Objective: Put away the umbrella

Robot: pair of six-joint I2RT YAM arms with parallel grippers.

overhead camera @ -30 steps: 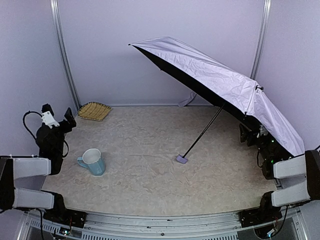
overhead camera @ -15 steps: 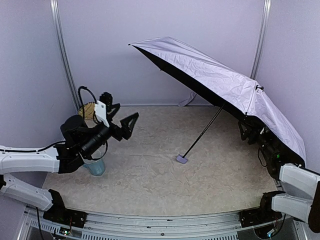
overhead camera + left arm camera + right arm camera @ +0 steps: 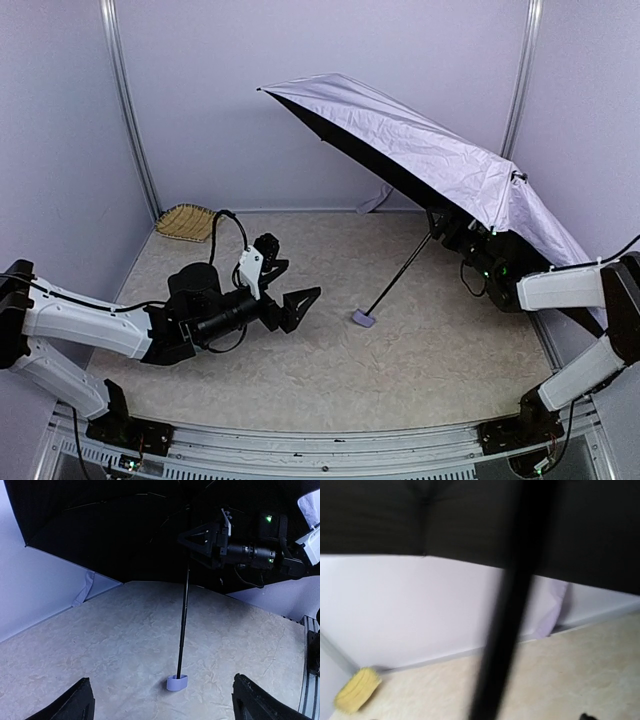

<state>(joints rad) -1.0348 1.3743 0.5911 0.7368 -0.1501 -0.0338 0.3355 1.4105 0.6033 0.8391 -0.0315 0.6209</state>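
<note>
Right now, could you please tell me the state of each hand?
Left hand: open, holding nothing.
Right hand: cannot tell; it is at the shaft of the umbrella.

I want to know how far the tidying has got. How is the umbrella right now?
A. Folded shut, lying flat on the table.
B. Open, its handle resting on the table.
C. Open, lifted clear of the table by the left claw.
B: the umbrella is spread open and its handle sits on the table, while the left claw is open and apart from it.
</note>
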